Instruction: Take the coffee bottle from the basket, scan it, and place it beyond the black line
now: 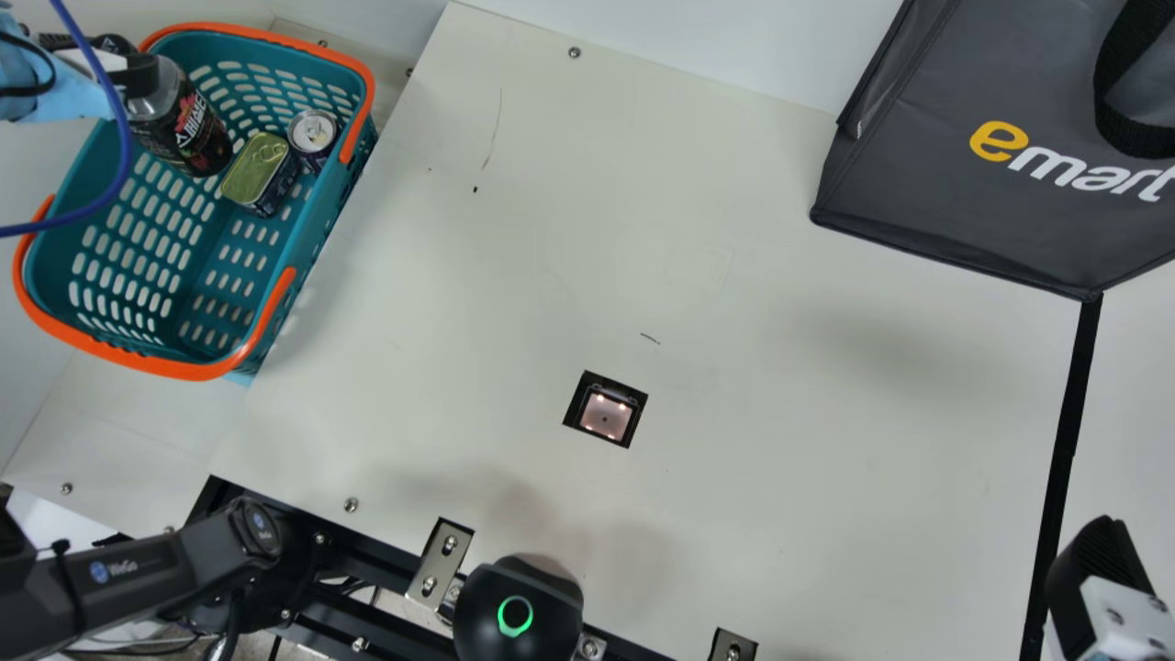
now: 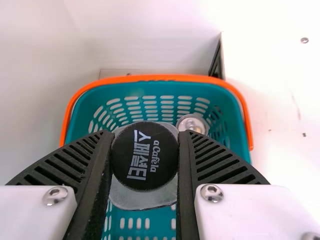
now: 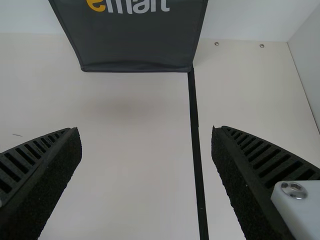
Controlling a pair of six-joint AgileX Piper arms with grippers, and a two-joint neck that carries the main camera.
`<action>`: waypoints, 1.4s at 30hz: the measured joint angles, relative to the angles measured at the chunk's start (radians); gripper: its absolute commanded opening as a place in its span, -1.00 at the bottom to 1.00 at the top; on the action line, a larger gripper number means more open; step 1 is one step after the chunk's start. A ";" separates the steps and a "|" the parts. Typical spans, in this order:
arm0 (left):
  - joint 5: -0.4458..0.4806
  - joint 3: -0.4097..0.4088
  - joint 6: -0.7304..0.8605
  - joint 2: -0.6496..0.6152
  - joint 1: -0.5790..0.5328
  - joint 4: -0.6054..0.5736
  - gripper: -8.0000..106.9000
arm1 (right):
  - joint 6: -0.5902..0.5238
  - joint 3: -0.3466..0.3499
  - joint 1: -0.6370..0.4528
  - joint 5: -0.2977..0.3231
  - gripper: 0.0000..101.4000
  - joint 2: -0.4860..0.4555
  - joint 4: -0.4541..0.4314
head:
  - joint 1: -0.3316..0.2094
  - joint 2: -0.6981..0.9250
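My left gripper (image 1: 130, 64) is at the upper left of the main view, over the basket (image 1: 220, 367). It holds the coffee bottle (image 1: 188, 128), a dark-labelled bottle that leans a little; whether its base touches the basket floor I cannot tell. In the left wrist view the ribbed fingers of the left gripper (image 2: 145, 150) press on both sides of the black bottle cap (image 2: 144, 165). My right gripper (image 1: 1097, 565) is by the black line (image 1: 1068, 431) at lower right. The right gripper (image 3: 147, 145) stands open and empty, the black line (image 3: 195, 120) running between its fingers. A lit scanner (image 1: 606, 413) sits in the table.
Beside the bottle in the basket are a gold-topped rectangular tin (image 1: 257, 170) and a round can (image 1: 313, 133). A dark grey bag (image 1: 918, 174) stands at the back right, at the black line's far end. A black dome with a green ring (image 1: 519, 610) is at the front edge.
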 measured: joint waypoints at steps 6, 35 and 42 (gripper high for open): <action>0.019 -0.008 -0.015 -0.023 -0.035 -0.007 -0.68 | 0.000 0.000 0.000 0.000 0.79 0.000 0.000 | 0.000 0.000; 0.145 0.021 0.000 -0.159 -0.164 -0.073 -0.68 | 0.000 0.000 0.000 -0.001 0.79 0.000 0.000 | 0.000 0.000; 0.203 0.030 0.035 -0.187 -0.164 -0.098 -0.68 | 0.000 0.000 0.000 -0.001 0.79 0.000 0.000 | 0.000 0.000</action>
